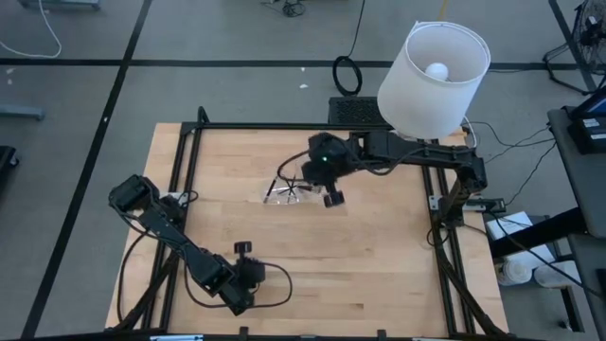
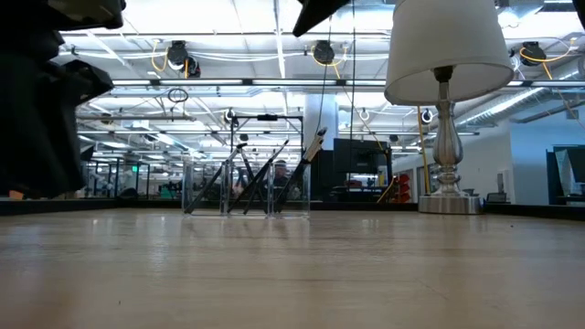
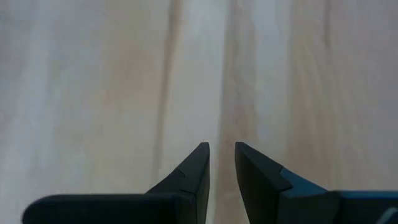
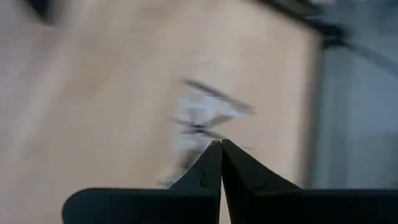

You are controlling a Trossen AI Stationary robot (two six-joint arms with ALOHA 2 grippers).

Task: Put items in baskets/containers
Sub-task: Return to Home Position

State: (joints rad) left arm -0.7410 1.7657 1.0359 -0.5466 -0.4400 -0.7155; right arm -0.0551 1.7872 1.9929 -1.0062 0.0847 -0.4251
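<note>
The clear container (image 1: 284,190) stands on the wood near the table's middle, toward the far side. Several thin dark sticks (image 2: 259,176) lean inside it on its walls, and one (image 2: 309,153) juts out past its right wall. My right gripper (image 1: 333,199) is shut and empty, raised just to the container's right. Its wrist view looks down on the blurred container and sticks (image 4: 205,118). My left gripper (image 1: 244,249) waits near the table's near edge, its fingers (image 3: 221,149) a narrow gap apart over bare wood.
A white-shaded lamp (image 1: 434,78) stands at the table's far right corner, its metal base (image 2: 448,196) on the wood. A black frame (image 1: 284,126) runs along the table's edges. Bare wood lies between the container and my left arm (image 1: 180,242).
</note>
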